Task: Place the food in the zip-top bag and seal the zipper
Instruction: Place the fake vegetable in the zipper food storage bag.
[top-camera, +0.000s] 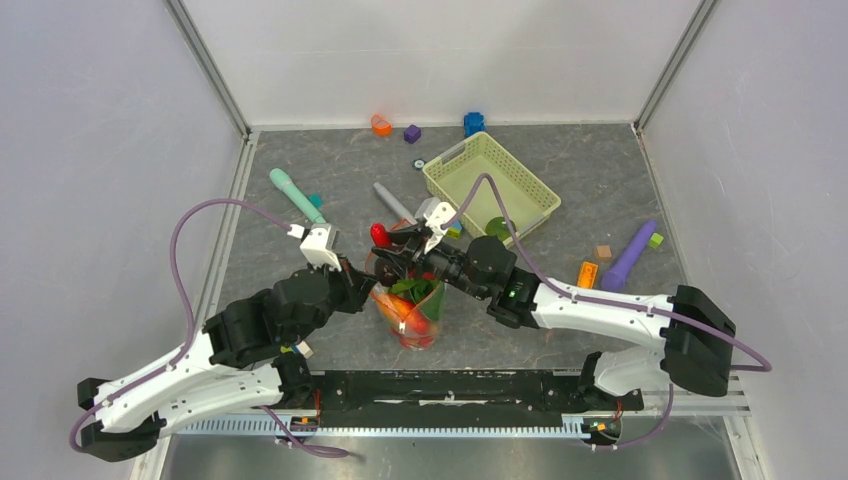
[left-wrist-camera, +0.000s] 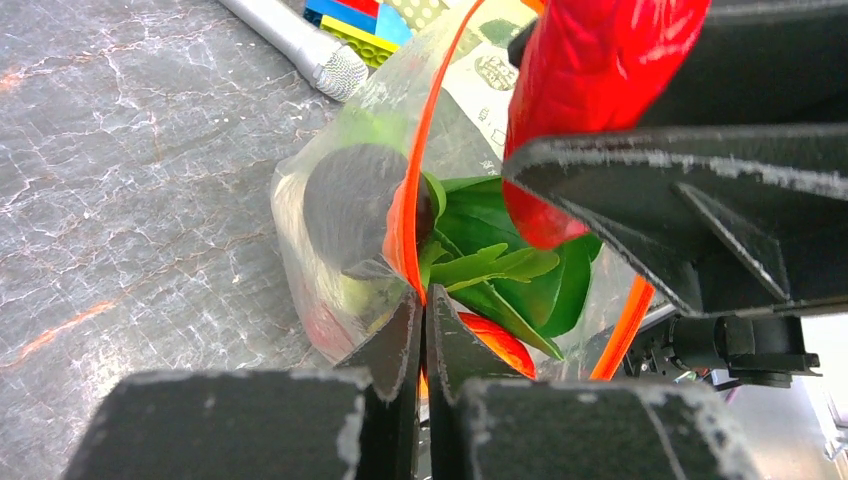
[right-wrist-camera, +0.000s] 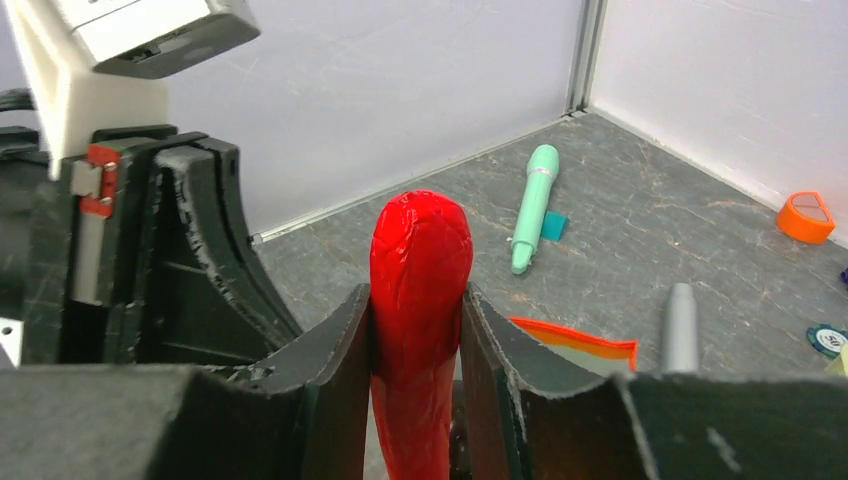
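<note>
The clear zip-top bag (top-camera: 412, 318) stands upright at the table's front centre, its mouth open. My left gripper (left-wrist-camera: 425, 300) is shut on the bag's rim at the orange-red zipper (left-wrist-camera: 405, 215). Inside the bag lie food pieces: green leaves (left-wrist-camera: 500, 265), a red piece (left-wrist-camera: 500, 345) and a dark purple piece (left-wrist-camera: 350, 205) behind the plastic. My right gripper (right-wrist-camera: 418, 295) is shut on a long red food piece (right-wrist-camera: 420, 250), held just above the bag's far rim (top-camera: 380, 236). The zipper's slider is out of view.
A pale green basket (top-camera: 490, 185) stands at the back right. A teal stick (top-camera: 297, 195), a grey stick (top-camera: 393, 202) and a purple stick (top-camera: 630, 255) lie around the bag. Small coloured blocks (top-camera: 381, 125) sit near the back wall and right side.
</note>
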